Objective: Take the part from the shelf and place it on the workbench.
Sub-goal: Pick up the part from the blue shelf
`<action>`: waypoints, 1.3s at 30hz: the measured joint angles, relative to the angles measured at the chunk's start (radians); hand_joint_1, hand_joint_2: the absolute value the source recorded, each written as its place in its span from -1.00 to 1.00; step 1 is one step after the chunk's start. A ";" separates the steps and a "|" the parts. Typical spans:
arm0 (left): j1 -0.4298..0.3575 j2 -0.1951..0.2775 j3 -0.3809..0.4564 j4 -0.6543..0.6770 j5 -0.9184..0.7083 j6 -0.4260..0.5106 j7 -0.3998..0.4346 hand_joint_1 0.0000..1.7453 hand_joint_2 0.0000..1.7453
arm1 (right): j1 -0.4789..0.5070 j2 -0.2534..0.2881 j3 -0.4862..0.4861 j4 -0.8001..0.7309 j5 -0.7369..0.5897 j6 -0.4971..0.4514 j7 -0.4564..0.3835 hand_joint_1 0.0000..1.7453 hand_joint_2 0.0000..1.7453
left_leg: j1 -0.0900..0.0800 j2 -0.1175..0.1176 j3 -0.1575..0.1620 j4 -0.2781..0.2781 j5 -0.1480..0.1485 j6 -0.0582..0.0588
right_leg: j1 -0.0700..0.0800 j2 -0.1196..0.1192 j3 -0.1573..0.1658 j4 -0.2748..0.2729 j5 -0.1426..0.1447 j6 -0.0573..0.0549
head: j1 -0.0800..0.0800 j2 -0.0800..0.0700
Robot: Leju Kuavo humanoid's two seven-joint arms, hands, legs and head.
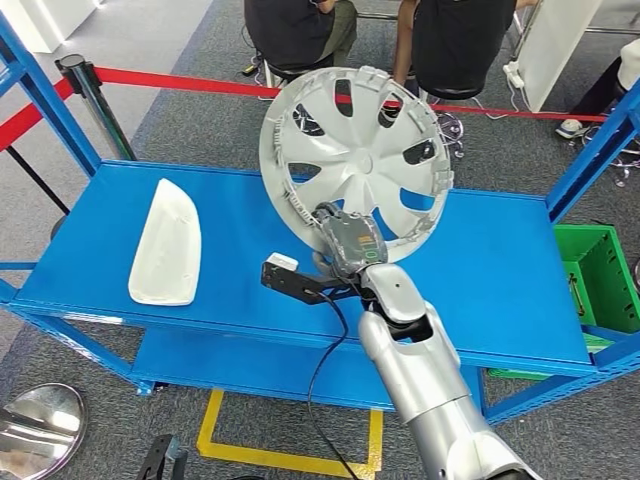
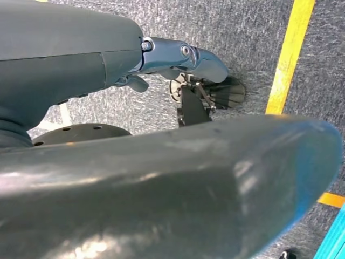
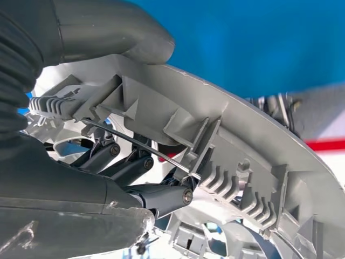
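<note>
A silver wheel cover [image 1: 362, 160] is tilted up above the blue shelf [image 1: 490, 270], its inner side toward me. My right hand [image 1: 343, 240] grips its near rim. In the right wrist view the thumb [image 3: 118, 27] presses on the ribbed rim [image 3: 228, 162] while the dark fingers [image 3: 138, 167] reach through from the other side. My left hand [image 2: 174, 54] hangs low over the grey carpet, fingers extended, nothing in it.
A white moulded part [image 1: 166, 245] lies at the shelf's left. A green crate [image 1: 600, 275] stands at the right end. A red barrier tape [image 1: 181, 82] and seated people [image 1: 302, 30] are behind. Yellow floor tape [image 1: 287, 460] runs below.
</note>
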 joint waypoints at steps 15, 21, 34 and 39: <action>0.000 -0.101 0.027 -0.201 0.118 0.114 -0.075 -1.00 -0.50 | 0.163 -0.004 -0.063 -0.363 0.061 -0.002 -0.004 1.00 1.00 | 0.000 0.000 -0.001 0.000 0.000 0.000 | 0.000 0.000 -0.002 0.000 0.000 0.000 | 0.000 0.000; 0.002 -0.110 0.026 -0.224 0.233 0.137 -0.136 -1.00 1.00 | 0.211 -0.008 -0.068 -0.469 0.086 -0.005 -0.007 1.00 1.00 | 0.000 0.000 -0.001 0.000 0.000 0.000 | 0.000 0.000 -0.002 0.000 0.000 0.000 | 0.000 0.000; 0.023 -0.108 -0.092 -0.276 0.429 0.155 -0.210 -1.00 0.50 | 0.299 -0.038 -0.066 -0.657 0.126 -0.003 0.005 1.00 1.00 | 0.000 0.000 -0.002 0.000 -0.001 -0.001 | 0.000 0.000 -0.002 0.000 0.000 0.000 | 0.000 0.000; -0.060 -0.109 -0.245 -0.306 0.502 0.305 0.030 -1.00 1.00 | 0.294 -0.036 -0.035 -0.642 0.145 -0.007 -0.017 1.00 1.00 | 0.000 -0.002 -0.006 0.000 0.005 0.000 | 0.000 -0.003 -0.005 0.000 0.003 0.001 | 0.000 0.000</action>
